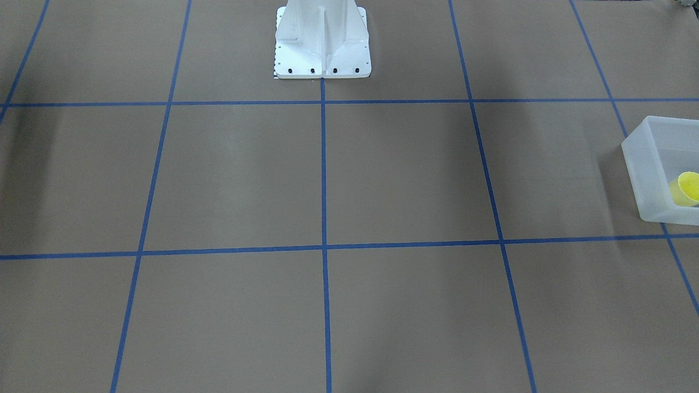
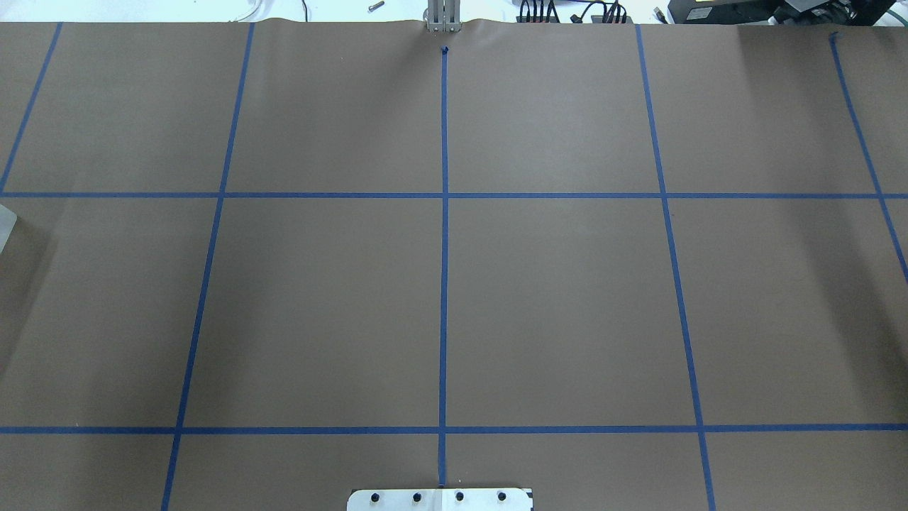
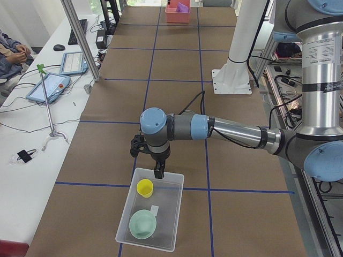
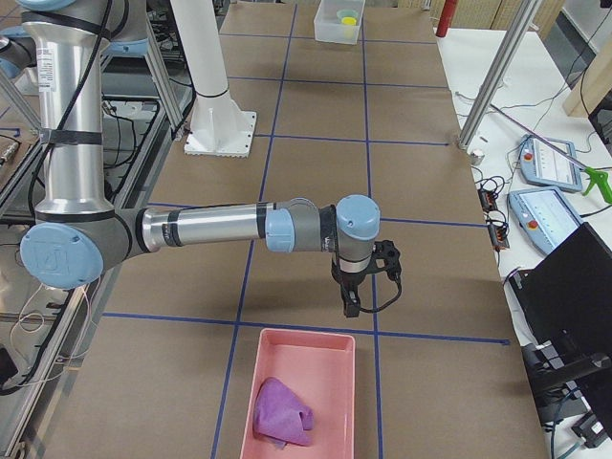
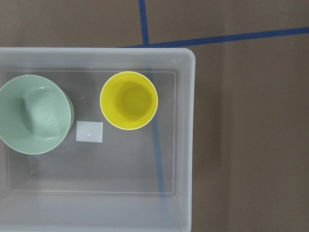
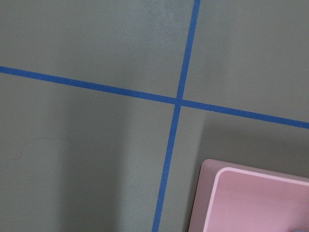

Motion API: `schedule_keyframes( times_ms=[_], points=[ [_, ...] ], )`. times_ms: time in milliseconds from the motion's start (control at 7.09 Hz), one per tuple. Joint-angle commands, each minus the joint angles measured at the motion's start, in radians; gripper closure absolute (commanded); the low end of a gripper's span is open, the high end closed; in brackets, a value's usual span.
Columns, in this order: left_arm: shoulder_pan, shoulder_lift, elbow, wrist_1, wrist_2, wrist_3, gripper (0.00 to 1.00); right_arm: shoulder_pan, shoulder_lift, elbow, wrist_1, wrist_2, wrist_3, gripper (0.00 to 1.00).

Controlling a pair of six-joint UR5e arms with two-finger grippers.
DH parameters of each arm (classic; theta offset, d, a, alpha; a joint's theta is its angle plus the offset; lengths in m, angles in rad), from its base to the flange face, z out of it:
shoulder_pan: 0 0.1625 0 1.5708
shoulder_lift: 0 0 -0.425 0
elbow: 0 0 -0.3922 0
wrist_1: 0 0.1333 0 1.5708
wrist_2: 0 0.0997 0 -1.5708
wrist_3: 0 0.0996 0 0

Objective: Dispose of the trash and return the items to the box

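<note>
Brown paper (image 2: 319, 305), crossed by a grid of blue tape (image 2: 444, 284), is spread over the whole table; a translucent plastic box (image 5: 186, 145) is set at the end on the robot's left. Inside it a yellow cup (image 5: 129, 100) is stood upright with its mouth open to the top; a mint-green bowl (image 5: 35, 113) is placed beside the cup, apart from it; a small white square (image 5: 90, 131) is seen on the box floor between the two. The left gripper (image 3: 159, 172) is pointed downward over the box's edge nearest the cup; it is shown only in the side view, so whether its fingers are parted or closed cannot be told. At the opposite end a pink tray (image 4: 287, 356) is laid, and a crumpled purple cloth (image 4: 282, 413) is held in it. The right gripper (image 4: 350, 308) is pointed downward over the paper just beyond the tray's rim; its fingers likewise cannot be judged. A white post is bolted at the table's middle edge.
</note>
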Motion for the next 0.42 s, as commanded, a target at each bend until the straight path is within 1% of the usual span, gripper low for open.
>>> schedule_keyframes(
  times_ms=[0,282],
  points=[
    [0.0,0.0,0.001,-0.003,0.0,0.0,0.01,-0.001,0.001,0.0,0.0,0.0,0.001,0.0],
    [0.0,0.0,-0.001,-0.004,0.0,0.0,0.02,-0.001,0.001,0.003,0.0,-0.001,0.001,0.0]
  ],
)
